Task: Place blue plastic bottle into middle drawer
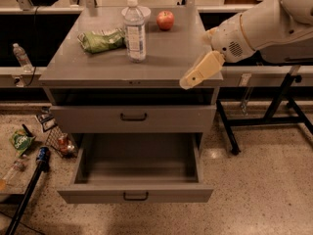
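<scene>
Hanging by a front corner of the desk (166, 53), the end effector (190, 81), wide open, is well apart from the upright blue plastic bottle (135, 31), and a clumsy sideways reach could topple it onto the green bag (100, 39) before it gets to the open middle drawer (137, 196).

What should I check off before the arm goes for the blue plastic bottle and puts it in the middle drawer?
1. Middle drawer pulled open: ok.
2. Blue plastic bottle upright and capped on the cabinet top: ok.
3. Gripper on the bottle: not ok; it hovers at the top's right front edge, apart from the bottle.
4. Bare surface between gripper and bottle: ok; the apple sits further back.
5. Green bag apart from the bottle: cannot tell; it lies right beside it, possibly touching.
</scene>
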`<move>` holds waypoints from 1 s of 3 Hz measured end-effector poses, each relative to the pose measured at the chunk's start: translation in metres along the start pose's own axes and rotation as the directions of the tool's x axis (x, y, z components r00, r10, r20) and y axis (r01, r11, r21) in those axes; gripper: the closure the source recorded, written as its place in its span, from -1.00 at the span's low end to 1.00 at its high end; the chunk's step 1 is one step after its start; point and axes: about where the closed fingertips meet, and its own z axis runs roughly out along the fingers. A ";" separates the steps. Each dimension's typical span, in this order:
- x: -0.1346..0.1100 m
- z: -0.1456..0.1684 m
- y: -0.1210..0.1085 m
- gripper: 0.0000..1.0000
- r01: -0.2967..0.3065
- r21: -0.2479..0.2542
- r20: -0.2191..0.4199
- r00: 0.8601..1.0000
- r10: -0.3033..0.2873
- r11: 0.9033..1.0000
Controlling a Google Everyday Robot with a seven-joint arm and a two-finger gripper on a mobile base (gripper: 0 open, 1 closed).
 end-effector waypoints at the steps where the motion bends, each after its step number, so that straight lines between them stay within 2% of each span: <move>1: -0.009 0.017 -0.011 -1.00 0.026 0.022 0.026 0.999 -0.026 0.999; 2: -0.025 0.051 -0.040 -1.00 0.051 0.022 0.066 0.996 -0.052 0.998; 3: -0.060 0.093 -0.093 -1.00 0.029 0.060 0.168 0.985 -0.039 0.998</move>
